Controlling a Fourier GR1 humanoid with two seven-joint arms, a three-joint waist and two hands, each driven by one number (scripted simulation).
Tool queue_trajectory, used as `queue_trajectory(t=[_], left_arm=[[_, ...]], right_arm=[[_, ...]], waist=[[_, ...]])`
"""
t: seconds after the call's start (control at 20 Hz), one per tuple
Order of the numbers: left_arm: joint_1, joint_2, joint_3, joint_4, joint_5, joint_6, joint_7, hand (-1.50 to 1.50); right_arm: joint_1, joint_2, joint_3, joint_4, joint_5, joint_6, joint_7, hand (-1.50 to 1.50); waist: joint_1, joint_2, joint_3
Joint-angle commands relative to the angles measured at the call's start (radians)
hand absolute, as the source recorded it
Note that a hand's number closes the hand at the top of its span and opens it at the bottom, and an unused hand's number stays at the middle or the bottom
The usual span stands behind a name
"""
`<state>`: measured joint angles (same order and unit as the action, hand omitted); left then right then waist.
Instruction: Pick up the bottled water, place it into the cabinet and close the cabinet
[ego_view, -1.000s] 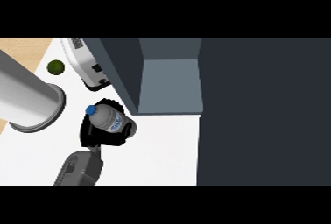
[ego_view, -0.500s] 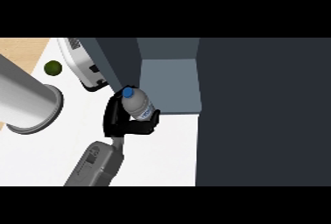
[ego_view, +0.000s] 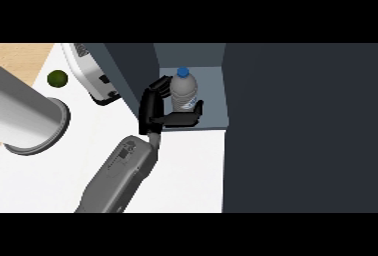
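Currently the bottled water (ego_view: 184, 90) stands on the cabinet's floor (ego_view: 210, 92), just inside its front edge and toward the left wall, blue cap pointing up. Its long axis is upright, not in line with the forearm. The left hand (ego_view: 164, 107) is curled round the bottle from the left and below: fingers along the left side, thumb pinching at the base. The bottle lies just ahead of the palm, touching it. A white cylinder with a dark rim shows at the counter's left edge. A lime (ego_view: 57, 78) sits near the counter's (ego_view: 184, 170) back-left corner, and a white appliance (ego_view: 92, 75) leans beside the cabinet wall. Judgement: placement near done; release and door closing remain.
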<state>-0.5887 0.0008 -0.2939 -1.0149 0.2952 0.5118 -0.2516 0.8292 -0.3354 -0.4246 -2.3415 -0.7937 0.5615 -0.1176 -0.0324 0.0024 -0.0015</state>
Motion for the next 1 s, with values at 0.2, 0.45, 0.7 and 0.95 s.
queue_trajectory(t=[0.2,0.45,0.7,0.95], left_arm=[[-0.153,-0.001,0.037,0.256,0.077,0.019,-0.058,1.50],[-0.250,-0.001,0.010,0.364,0.127,0.056,-0.084,1.50],[-0.360,-0.001,0.081,0.518,0.123,0.029,-0.148,1.50],[-0.424,0.006,0.105,0.645,0.114,0.033,-0.210,1.50]], right_arm=[[0.021,-0.009,-0.049,-0.116,-0.125,-0.013,0.049,-1.50],[-0.012,0.006,0.020,-0.122,-0.104,-0.061,0.084,-1.50],[0.001,-0.037,-0.062,-0.085,-0.147,-0.003,0.053,-1.50],[-0.008,-0.001,-0.043,-0.061,-0.103,0.011,0.038,-1.50]], waist=[[-0.013,0.005,0.000],[-0.014,0.007,0.000],[-0.020,0.009,0.000],[-0.023,0.011,0.000]])
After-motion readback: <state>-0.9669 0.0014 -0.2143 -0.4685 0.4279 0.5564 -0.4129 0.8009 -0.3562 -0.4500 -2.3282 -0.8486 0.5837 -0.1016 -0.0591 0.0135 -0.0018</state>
